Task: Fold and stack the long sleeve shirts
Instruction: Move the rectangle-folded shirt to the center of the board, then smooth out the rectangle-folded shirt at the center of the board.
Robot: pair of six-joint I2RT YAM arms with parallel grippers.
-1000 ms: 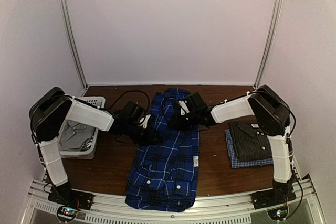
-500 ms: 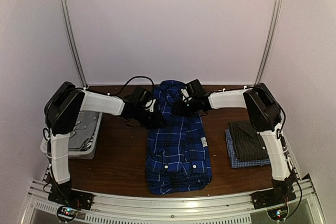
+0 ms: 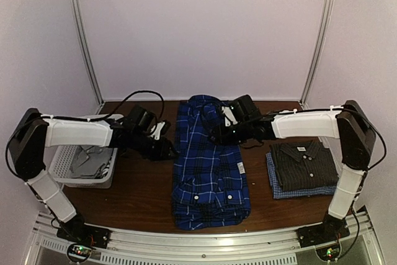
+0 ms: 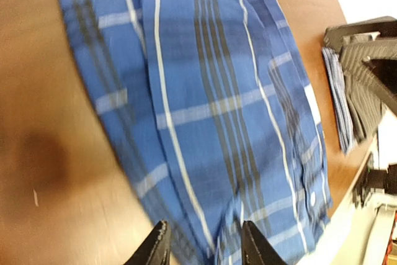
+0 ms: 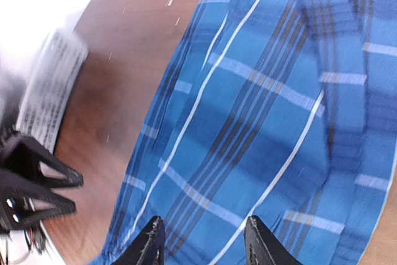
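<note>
The royal-blue plaid shirt (image 3: 208, 166) lies folded lengthwise in the middle of the table (image 3: 142, 190). On its right edge you can see a small white tag (image 3: 240, 167), but any print on it is too small to read. The same goes for the collar label (image 3: 302, 148) on the dark grey checked shirt (image 3: 305, 167) at your right. That shirt covers the pale blue shirt (image 3: 273, 185), of which only the edges show. Both wrist views are blurred. Your left fingers (image 4: 158, 246) stand apart over the plaid cloth and grip nothing, and so do your right fingers (image 5: 149, 243). The grey contents of the white mesh basket (image 3: 62, 162) are hard to make out.
</note>
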